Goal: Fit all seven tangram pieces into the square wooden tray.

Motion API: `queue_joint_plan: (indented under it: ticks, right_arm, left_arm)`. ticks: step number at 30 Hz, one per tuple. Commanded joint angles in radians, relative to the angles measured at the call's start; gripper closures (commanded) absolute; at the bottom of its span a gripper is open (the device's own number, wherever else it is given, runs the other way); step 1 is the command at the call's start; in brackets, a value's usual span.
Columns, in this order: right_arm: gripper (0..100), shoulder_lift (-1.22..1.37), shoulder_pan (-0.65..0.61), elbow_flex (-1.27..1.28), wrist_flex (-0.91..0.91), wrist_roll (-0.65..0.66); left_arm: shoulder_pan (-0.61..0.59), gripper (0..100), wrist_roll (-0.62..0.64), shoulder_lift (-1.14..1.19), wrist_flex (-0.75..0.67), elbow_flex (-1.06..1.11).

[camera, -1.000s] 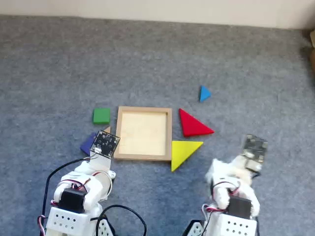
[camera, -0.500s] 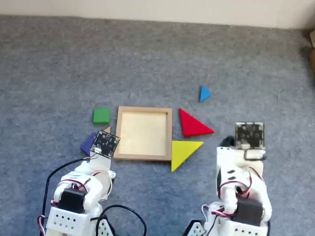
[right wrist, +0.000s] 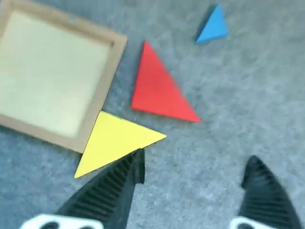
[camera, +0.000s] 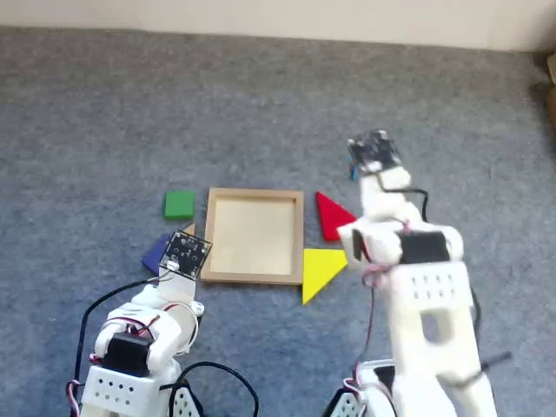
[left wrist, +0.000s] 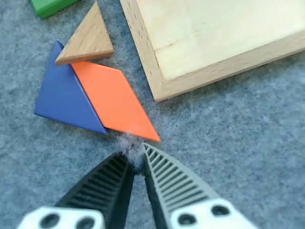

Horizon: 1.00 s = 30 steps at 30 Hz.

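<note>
Right claw (right wrist: 195, 167) spread wide beside the wooden tray (right wrist: 102, 95), I judge readying for the red triangle (right wrist: 159, 93); left claw (left wrist: 137, 160) closed, empty.

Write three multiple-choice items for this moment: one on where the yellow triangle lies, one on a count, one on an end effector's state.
1. Where does the yellow triangle lie?
A. inside the tray
B. on the carpet, at a corner of the tray
C. lifted off the surface
2. How many tangram pieces lie in the tray?
A. none
B. three
C. seven
3. How is the right end effector?
A. open
B. shut, empty
C. shut on a piece

Key:
1 B, it lies flat outside the frame, by its corner.
2 A, the tray's floor is bare wood.
3 A, its fingers stand wide apart above the carpet.
</note>
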Motion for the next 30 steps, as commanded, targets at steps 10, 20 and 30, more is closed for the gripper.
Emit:
queue_joint_plan:
  ticks: [10,20,30]
  right_arm:
    - [64.9,0.437,-0.101,-0.142,-0.226,0.146]
    - [64.9,0.631,-0.147,-0.145,-0.360,0.212]
    - [64.9,0.839,-0.119,-0.288,-0.360,0.215]
  left_arm:
    - [-0.005,99,0.005,-0.036,0.006,0.021]
    - [-0.005,99,0.005,-0.036,0.006,0.021]
    - [-0.005,99,0.005,-0.036,0.006,0.021]
